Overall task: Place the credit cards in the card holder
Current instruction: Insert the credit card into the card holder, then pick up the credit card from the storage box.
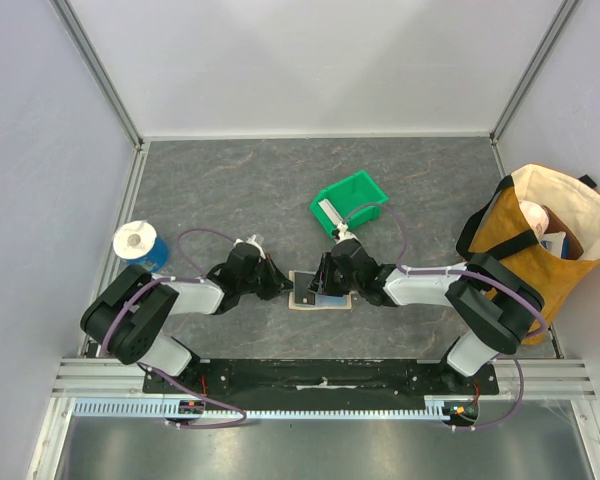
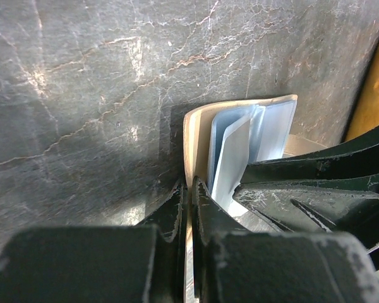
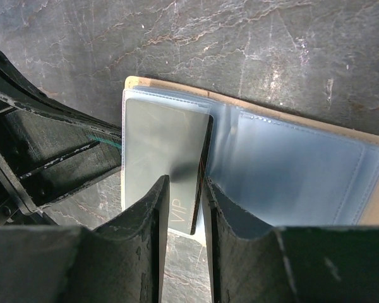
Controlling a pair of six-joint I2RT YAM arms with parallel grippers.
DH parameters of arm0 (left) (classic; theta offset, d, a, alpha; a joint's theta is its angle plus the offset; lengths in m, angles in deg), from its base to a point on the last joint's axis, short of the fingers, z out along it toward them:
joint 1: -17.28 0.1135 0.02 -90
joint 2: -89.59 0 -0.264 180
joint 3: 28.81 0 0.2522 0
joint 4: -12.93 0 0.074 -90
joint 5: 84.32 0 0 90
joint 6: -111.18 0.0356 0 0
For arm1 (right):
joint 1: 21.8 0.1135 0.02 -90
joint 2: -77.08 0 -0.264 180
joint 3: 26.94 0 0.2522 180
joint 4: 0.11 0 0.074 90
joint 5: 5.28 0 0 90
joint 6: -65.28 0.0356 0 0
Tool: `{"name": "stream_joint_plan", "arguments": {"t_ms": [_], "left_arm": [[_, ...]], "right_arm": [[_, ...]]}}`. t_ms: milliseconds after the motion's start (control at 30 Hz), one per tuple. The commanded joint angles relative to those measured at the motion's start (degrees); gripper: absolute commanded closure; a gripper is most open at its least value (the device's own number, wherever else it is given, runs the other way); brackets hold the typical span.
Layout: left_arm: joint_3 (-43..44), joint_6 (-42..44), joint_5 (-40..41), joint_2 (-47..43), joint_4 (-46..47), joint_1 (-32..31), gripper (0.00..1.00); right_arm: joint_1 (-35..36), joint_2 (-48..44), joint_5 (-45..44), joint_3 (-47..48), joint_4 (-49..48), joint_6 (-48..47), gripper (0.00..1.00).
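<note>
The right pincer (image 3: 185, 184) is letting go of a dark card (image 3: 164, 142), just ahead of it over the open card holder (image 3: 303, 167). The holder's tan side is pinched by the left pincer (image 2: 189, 189).

A lab test cell: white panel walls (image 1: 310, 60), aluminium framing (image 1: 100, 70), grey marbled tabletop (image 1: 240, 185)

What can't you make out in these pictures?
Top view: left gripper and right gripper cover most of the holder.
Right wrist: fingers hide the dark card at its near edge; whether it is in a sleeve is unclear.
Left wrist: fingers hide the holder's near edge.
Top view: bag contents too small.
</note>
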Motion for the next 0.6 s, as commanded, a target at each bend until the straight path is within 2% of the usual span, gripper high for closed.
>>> {"name": "stream_joint_plan", "arguments": {"t_ms": [0, 67, 167, 233, 333, 400, 567], "left_arm": [[1.09, 4.09, 1.80, 2.79, -7.45, -0.10, 0.98], [1.71, 4.27, 2.07, 2.88, -8.50, 0.07, 0.98], [1.97, 4.18, 2.51, 1.92, -9.38, 0.34, 0.98], [2.76, 4.62, 2.86, 1.48, -10.87, 1.04, 0.98], [4.17, 5.85, 1.81, 1.91, -11.05, 2.88, 0.98], [6.18, 7.25, 0.75, 2.79, -11.84, 4.20, 0.98], [10.84, 10.59, -2.58, 5.60, -12.98, 7.98, 0.98]], "right_arm": [[0.73, -0.79, 1.38, 2.28, -2.39, -0.56, 0.67], [0.47, -2.19, -1.25, 4.29, 2.86, -2.92, 0.64], [-1.02, -6.58, -6.35, 7.28, 9.81, -8.36, 0.50], [-3.83, -9.66, -8.46, 10.17, 13.94, -11.79, 0.45], [-10.68, -10.20, -6.64, 15.53, 17.99, -16.72, 0.37], [-15.33, -7.67, -1.91, 21.67, 19.06, -20.58, 0.34], [-22.99, 7.35, 8.73, 39.77, 26.70, -30.87, 0.26]]}}
